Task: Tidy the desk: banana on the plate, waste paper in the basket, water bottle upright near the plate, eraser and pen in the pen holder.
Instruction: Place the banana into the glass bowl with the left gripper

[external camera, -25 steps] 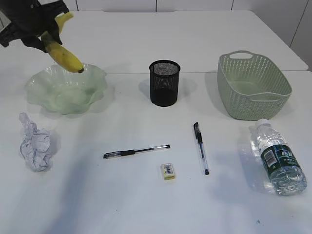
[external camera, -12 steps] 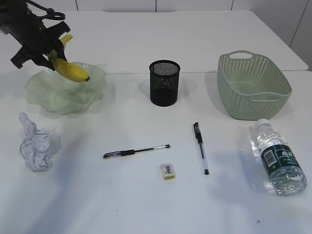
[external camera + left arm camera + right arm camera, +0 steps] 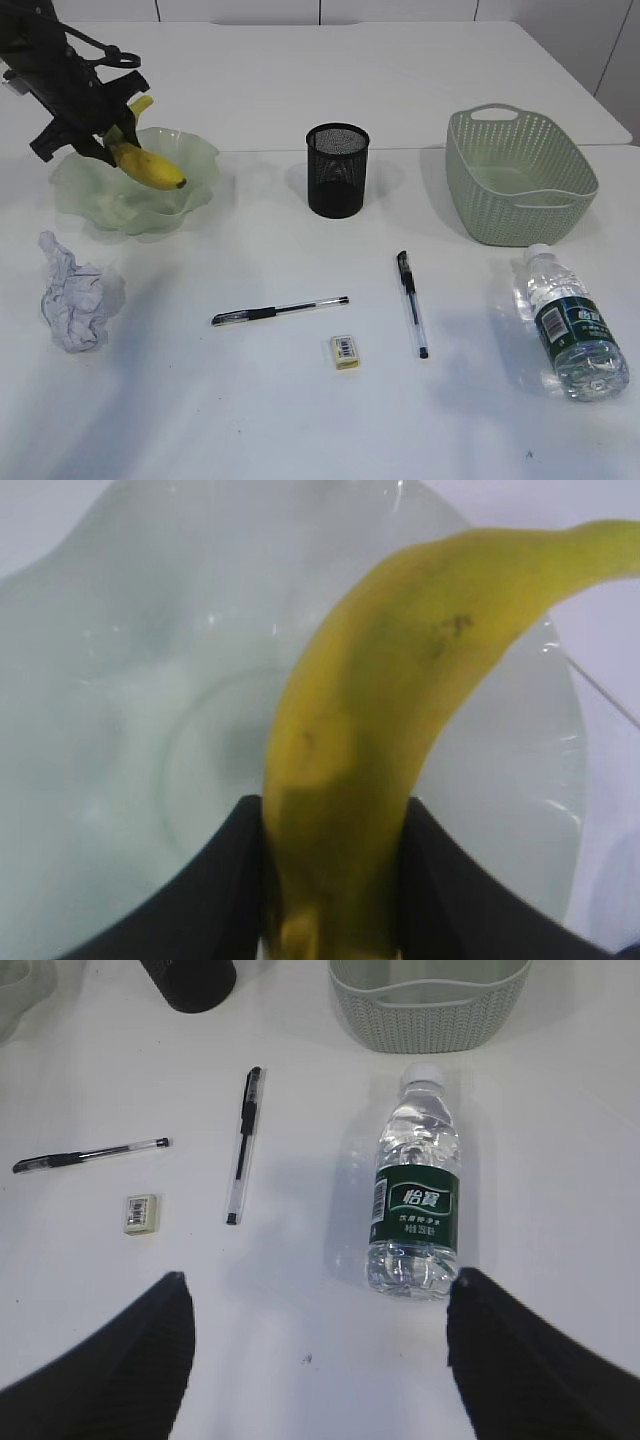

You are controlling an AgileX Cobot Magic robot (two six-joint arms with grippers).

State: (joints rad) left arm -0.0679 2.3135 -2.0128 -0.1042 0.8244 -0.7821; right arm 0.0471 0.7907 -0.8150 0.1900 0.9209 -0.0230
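My left gripper (image 3: 108, 140) (image 3: 333, 805) is shut on the yellow banana (image 3: 150, 170) (image 3: 380, 700), holding it low over the wavy pale green plate (image 3: 195, 190) (image 3: 110, 680). Crumpled waste paper (image 3: 72, 295) lies in front of the plate. Two pens (image 3: 280, 310) (image 3: 411, 303) and a small eraser (image 3: 345, 351) (image 3: 141, 1212) lie mid-table. The black mesh pen holder (image 3: 337, 170) stands behind them. The water bottle (image 3: 572, 325) (image 3: 415, 1205) lies on its side before the green basket (image 3: 520, 215). My right gripper (image 3: 315, 1290) hangs open above the table near the bottle's base; the exterior view does not show it.
The table's far edge runs behind the plate, pen holder and basket. In the right wrist view the pens (image 3: 90, 1154) (image 3: 243, 1145) lie left of the bottle, with the basket (image 3: 430, 1005) beyond its cap.
My left gripper has lowered the banana down and slightly right, from above the plate's rim to just over its bowl. Everything else stayed put.
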